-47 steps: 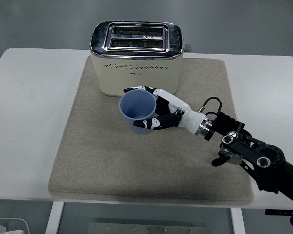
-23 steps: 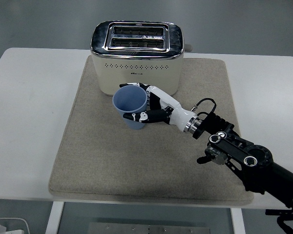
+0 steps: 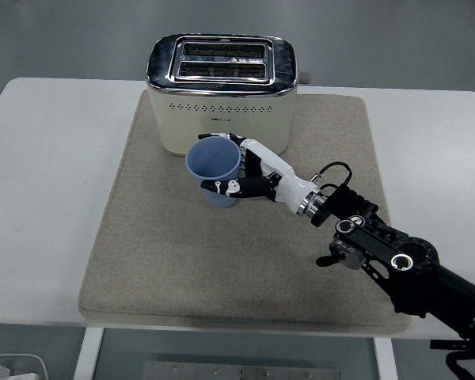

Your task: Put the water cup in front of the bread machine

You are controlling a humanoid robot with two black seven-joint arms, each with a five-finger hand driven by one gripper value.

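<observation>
A light blue water cup (image 3: 214,170) stands upright on the beige mat (image 3: 158,237), just in front of the cream and chrome bread machine (image 3: 222,91). My right hand (image 3: 249,168) reaches in from the lower right and is wrapped around the cup's right side. Its mostly black fingers (image 3: 229,187) curl around the cup's front and back. Whether the cup's base touches the mat is hard to tell. The left arm is out of the picture.
The mat covers the middle of the white table (image 3: 47,158). My black right forearm (image 3: 396,257) lies across the mat's lower right part. Bare table shows to the left and right of the mat.
The hand carried the cup to the left and towards the bread machine, then settled a little lower. The forearm followed further in over the mat.
</observation>
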